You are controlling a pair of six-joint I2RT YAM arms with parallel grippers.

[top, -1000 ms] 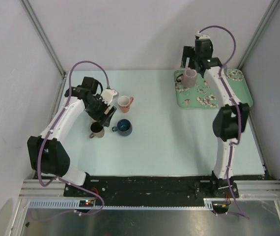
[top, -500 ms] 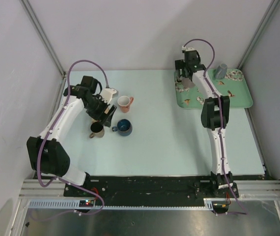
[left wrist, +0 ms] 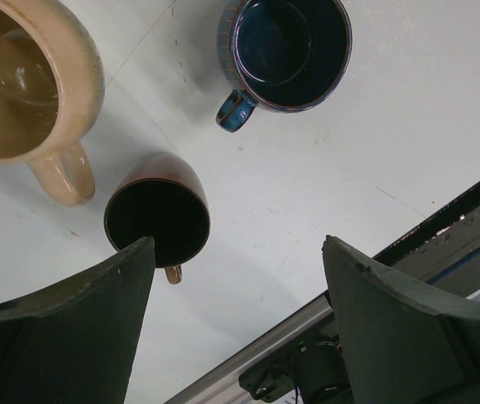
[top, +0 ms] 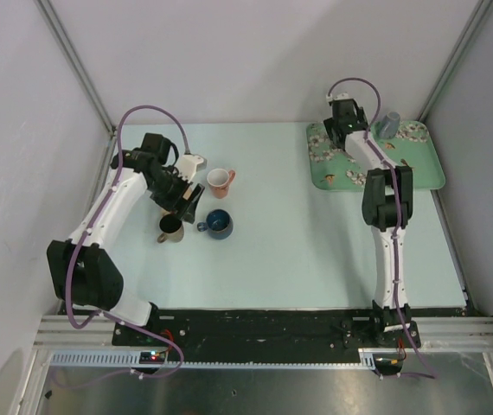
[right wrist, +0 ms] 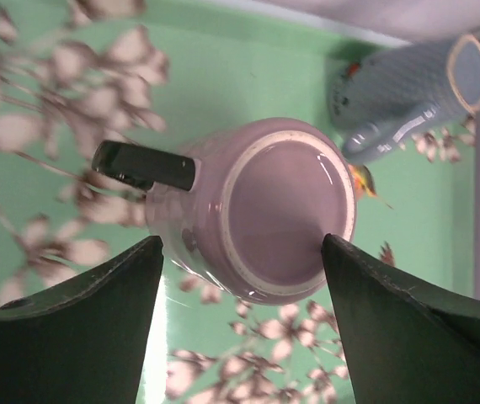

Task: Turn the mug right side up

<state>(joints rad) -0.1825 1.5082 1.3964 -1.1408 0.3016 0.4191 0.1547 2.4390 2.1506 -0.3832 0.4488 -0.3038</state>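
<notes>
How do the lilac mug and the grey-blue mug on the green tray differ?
Pose: the lilac mug stands upside down, base up; the grey-blue mug stands upside down too. Handle: the lilac mug's is dark, the grey-blue mug's matches its body. Rim: hidden on both mugs. Both rest on the floral tray, neither right side up.

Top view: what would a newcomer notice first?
The green floral tray at far right, where the right gripper straddles a lilac mug, with a grey-blue mug standing upside down nearby. On the left, the open left gripper hovers over a brown mug next to a blue mug.
</notes>
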